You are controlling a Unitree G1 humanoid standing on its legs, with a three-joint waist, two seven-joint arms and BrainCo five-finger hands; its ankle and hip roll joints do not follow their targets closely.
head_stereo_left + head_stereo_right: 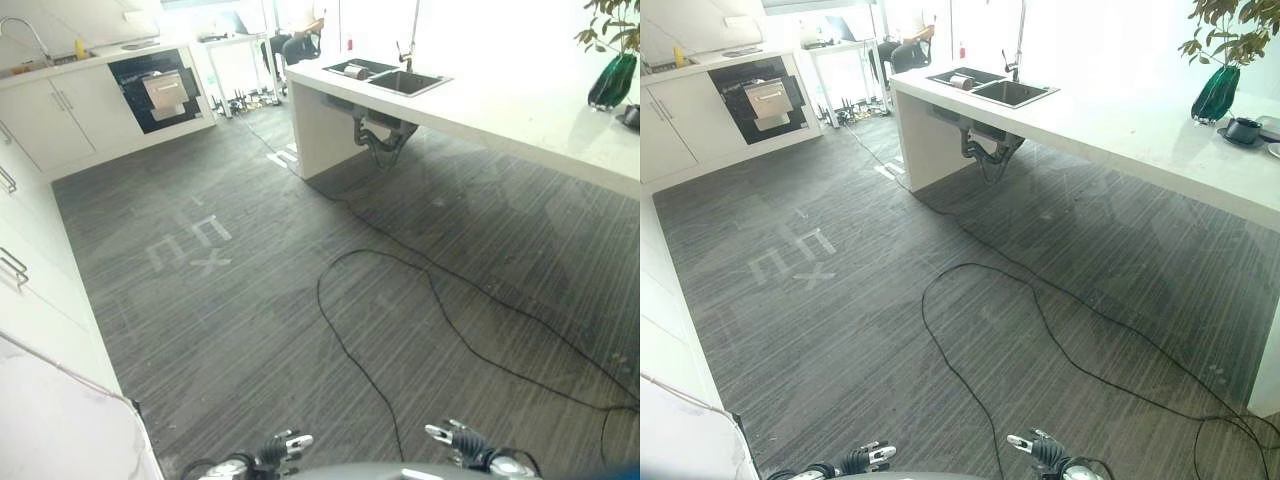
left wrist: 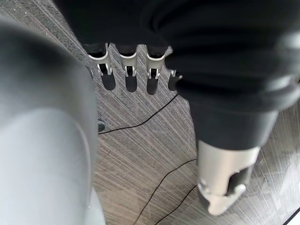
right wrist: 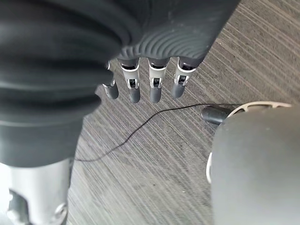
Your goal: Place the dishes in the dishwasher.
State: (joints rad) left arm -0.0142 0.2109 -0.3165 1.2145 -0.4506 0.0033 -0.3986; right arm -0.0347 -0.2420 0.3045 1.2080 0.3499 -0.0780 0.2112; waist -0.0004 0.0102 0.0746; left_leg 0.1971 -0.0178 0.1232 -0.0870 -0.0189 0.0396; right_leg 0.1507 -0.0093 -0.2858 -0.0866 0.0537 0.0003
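The dishwasher (image 1: 160, 90) is a black unit built into the white cabinets at the far left back, with a silver rack or drawer showing in its front. A dark cup on a saucer (image 1: 1243, 130) stands on the white island counter (image 1: 1120, 125) at the right, beside a plate's edge (image 1: 1273, 150). A metal cylinder-shaped dish (image 1: 355, 71) lies in the sink (image 1: 405, 82). My left hand (image 2: 129, 70) hangs over the grey floor with straight fingers and holds nothing. My right hand (image 3: 154, 79) hangs the same way, open and empty.
A green vase (image 1: 612, 80) with a plant stands on the island's right end. White cabinets with handles (image 1: 14, 265) line the left side. A person sits at a desk (image 1: 300, 40) far back. Wide grey floor (image 1: 250, 300) lies between me and the dishwasher.
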